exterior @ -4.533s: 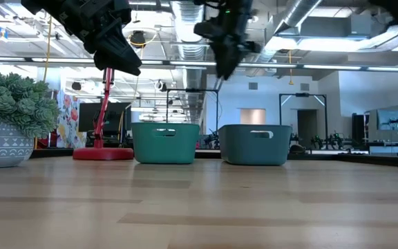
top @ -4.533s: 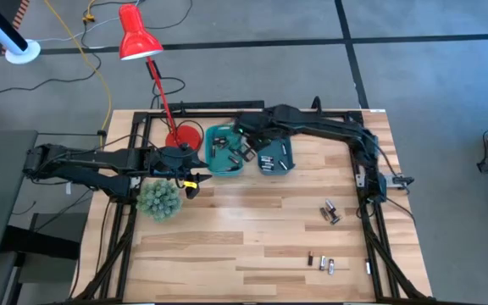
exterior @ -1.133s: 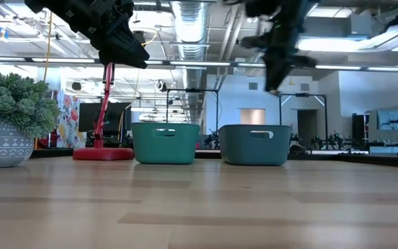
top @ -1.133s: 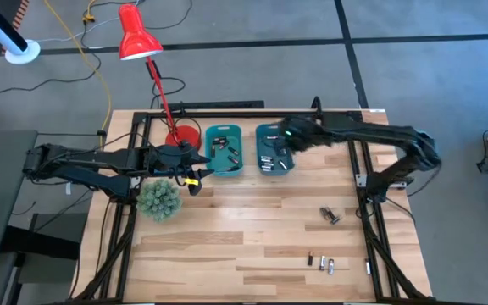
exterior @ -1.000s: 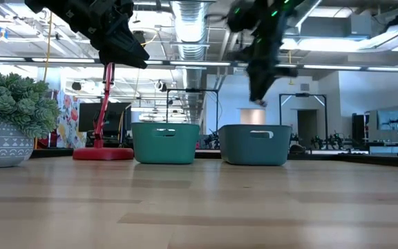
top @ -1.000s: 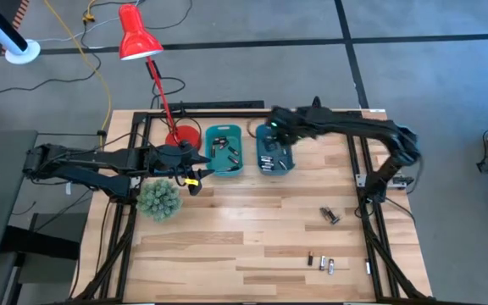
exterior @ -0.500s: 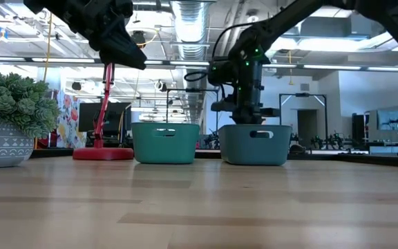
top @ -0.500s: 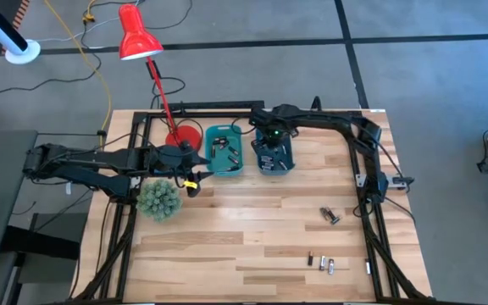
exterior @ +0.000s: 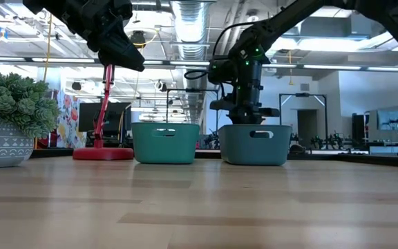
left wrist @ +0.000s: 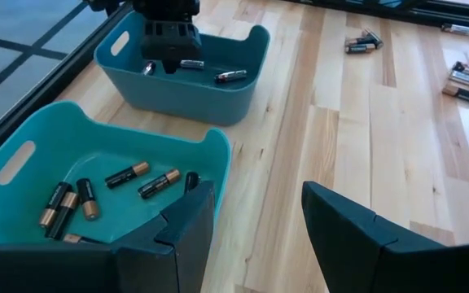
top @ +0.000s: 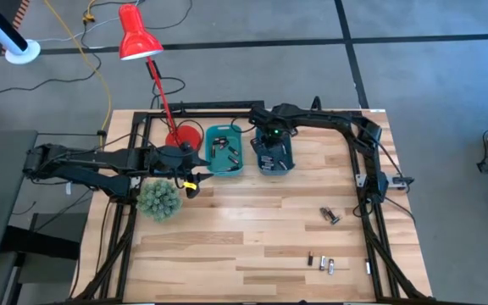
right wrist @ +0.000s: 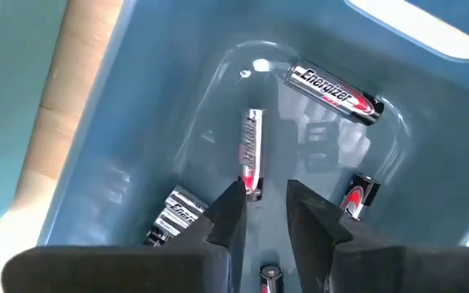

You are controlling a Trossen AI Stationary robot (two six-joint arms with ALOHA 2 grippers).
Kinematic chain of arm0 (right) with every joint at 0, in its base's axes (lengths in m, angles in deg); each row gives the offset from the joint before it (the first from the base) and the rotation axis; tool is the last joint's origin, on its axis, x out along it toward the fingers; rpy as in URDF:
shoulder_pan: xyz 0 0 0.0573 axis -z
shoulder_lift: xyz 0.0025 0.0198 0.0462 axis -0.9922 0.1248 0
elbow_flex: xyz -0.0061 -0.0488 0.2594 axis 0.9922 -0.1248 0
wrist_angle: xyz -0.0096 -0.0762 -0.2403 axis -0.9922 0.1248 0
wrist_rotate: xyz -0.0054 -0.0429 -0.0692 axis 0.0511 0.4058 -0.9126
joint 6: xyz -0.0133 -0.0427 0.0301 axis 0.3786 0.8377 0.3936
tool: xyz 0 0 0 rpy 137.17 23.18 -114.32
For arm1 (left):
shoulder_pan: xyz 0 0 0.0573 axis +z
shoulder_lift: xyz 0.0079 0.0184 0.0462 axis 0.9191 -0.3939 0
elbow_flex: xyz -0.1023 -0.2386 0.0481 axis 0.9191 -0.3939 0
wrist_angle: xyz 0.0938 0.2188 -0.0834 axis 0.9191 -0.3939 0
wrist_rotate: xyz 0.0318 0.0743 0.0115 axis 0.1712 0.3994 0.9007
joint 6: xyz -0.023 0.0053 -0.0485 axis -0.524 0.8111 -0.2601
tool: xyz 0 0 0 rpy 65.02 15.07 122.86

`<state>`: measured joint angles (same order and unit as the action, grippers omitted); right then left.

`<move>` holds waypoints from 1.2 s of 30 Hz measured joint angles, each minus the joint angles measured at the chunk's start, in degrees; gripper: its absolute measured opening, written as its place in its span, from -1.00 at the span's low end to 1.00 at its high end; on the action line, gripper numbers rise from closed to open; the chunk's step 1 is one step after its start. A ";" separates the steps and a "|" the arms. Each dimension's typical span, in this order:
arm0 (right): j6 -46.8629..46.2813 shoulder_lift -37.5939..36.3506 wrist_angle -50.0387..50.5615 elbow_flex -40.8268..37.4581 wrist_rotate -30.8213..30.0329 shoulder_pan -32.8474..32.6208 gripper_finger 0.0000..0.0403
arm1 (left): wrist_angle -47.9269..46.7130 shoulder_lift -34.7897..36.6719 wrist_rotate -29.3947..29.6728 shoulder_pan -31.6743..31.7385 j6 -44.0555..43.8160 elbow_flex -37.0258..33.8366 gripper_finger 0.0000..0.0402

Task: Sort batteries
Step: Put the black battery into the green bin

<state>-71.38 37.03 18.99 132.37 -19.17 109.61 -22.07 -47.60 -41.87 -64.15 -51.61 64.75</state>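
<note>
High: right pincer (top: pixel 271 146) inside darker bin (top: pixel 287 160); left pincer (top: pixel 195 181) by plant (top: pixel 158 199); loose batteries (top: pixel 331 214) on worktop (top: pixel 252 229)
Left wrist: fingers spread (empty)
Right wrist: jaws slightly parted around silver battery (right wrist: pixel 252 150), grip unclear

Wooden table (top: pixel 244 237) on a black frame, red desk lamp (top: pixel 138 41) with its round base (top: pixel 185 135) at the far edge, green spiky plant (top: pixel 158 199) in a patterned grey pot (exterior: pixel 4 151), yellow cable (top: pixel 91 51) across the grey floor.
</note>
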 joint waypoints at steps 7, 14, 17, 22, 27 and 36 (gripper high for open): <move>1.14 -1.76 1.07 0.00 0.02 -0.13 -0.49 | 0.00 0.00 -0.01 0.00 0.00 0.00 -0.09; 1.94 -10.33 6.45 -0.84 -1.95 -2.62 -0.52 | -0.51 0.00 -0.01 0.00 -0.72 0.00 -0.09; -0.41 -16.95 6.12 -5.13 -2.26 -5.05 -0.58 | -1.37 -0.02 -0.03 0.00 -1.01 0.00 -0.09; -10.14 -29.45 6.39 -16.14 -2.54 -11.35 -0.64 | -1.31 -0.02 -0.03 0.00 -1.07 0.00 -0.09; -25.22 -40.31 9.21 -26.44 -2.58 -21.38 -0.65 | -1.27 -0.02 -0.02 0.00 -1.09 0.00 -0.09; -48.99 -49.59 16.39 -37.82 -2.20 -36.83 -0.55 | -1.17 -0.02 -0.01 0.00 -1.10 0.00 -0.09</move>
<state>-120.38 -12.56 35.38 94.55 -21.37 72.78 -23.25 -47.62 -41.88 -64.15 -52.71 64.75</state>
